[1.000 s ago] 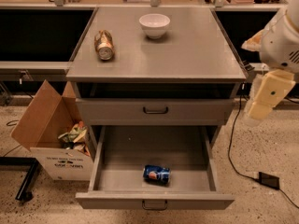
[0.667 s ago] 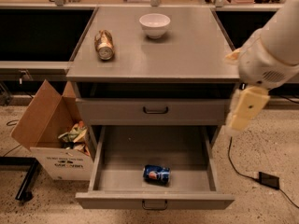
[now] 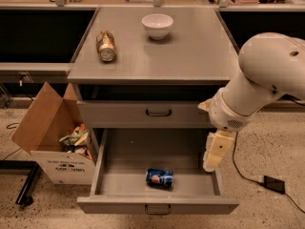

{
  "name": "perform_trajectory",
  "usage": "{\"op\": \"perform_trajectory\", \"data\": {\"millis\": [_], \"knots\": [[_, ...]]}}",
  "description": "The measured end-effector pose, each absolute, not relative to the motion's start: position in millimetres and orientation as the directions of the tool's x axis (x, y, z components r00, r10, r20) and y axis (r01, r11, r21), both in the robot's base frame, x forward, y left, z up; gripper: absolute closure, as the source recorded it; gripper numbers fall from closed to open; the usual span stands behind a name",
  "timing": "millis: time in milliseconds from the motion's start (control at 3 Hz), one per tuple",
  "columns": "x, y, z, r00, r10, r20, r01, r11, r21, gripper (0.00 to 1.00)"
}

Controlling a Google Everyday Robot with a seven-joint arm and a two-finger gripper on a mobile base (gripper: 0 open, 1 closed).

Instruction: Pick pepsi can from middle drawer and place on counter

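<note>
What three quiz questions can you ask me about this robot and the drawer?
1. True or false: the pepsi can lies on its side in the open drawer.
2. Pick one: the gripper hangs by the drawer's A) left side, B) right side, C) front handle.
3. Fill in: on the counter are a gold can and a white ____.

Key: 1 true. 2 B. 3 bowl.
</note>
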State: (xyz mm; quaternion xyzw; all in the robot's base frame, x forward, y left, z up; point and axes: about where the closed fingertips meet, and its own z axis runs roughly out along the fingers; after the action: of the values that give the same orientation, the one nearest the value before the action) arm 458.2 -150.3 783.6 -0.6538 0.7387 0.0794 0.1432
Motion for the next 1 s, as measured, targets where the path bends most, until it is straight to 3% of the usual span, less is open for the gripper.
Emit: {"op": "perform_trajectory", "data": {"millis": [1000], "knots": [[479.6, -142.4, 685.3, -0.084, -0.954, -0.289, -0.992, 0.109, -0.071, 0.00]]}}
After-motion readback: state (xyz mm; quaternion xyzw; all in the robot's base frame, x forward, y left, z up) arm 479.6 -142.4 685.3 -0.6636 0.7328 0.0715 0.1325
